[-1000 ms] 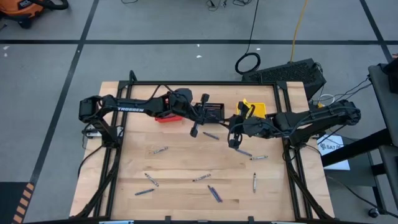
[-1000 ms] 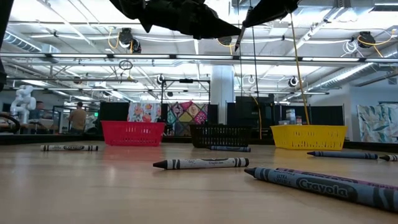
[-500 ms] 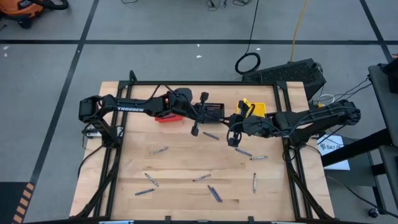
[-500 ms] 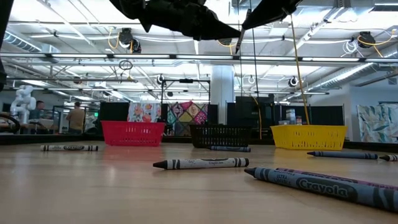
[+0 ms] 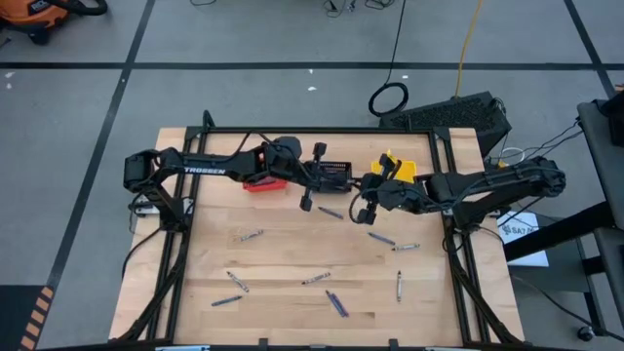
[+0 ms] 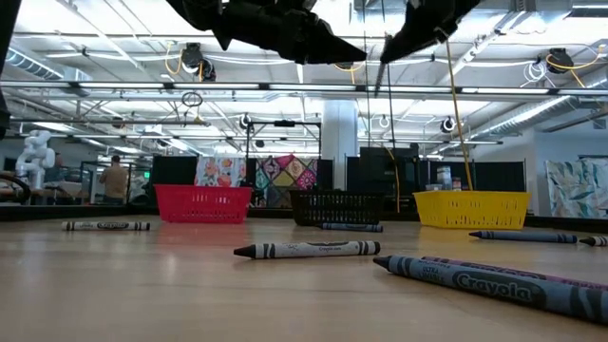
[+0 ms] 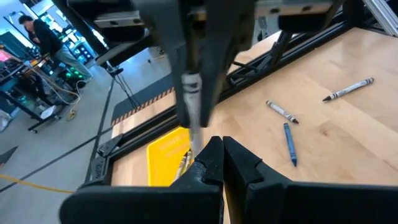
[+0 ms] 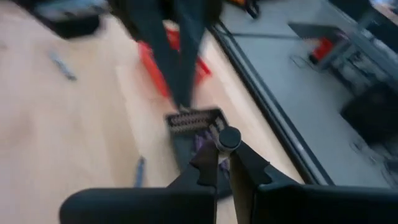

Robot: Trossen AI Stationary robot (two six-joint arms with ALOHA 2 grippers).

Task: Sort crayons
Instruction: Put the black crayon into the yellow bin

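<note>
Several crayons lie scattered on the wooden table, among them one at mid-left [image 5: 252, 235] and one at the right [image 5: 406, 248]. My right gripper [image 8: 222, 152] hangs in the air between the black basket [image 5: 336, 177] and the yellow basket [image 5: 400, 168], shut on a grey crayon [image 6: 380, 68]. My left gripper [image 7: 222, 144] is shut with nothing between its fingers. It hovers by the black basket and faces my right gripper closely. The red basket [image 5: 258, 182] is partly hidden under the left arm. My right gripper pinches the grey crayon between its two fingers, close to the crayon's upper end [image 8: 229, 138]. The fingers slant down from the table's right side and lie across the crayon. Its long lower part [image 7: 191, 106] hangs nearly upright below the fingers, clear of the table.
The three baskets stand in a row along the table's far edge. Black frame rails [image 5: 458, 263] run down both sides of the table. Loose crayons cover the middle and near half, with one large in the low view [image 6: 494, 283]. A person [image 6: 119, 180] stands far off in the room.
My right gripper has tipped a little, and the crayon hanging from it has shifted slightly toward the table's right side, staying nearly upright and clear of the table.
</note>
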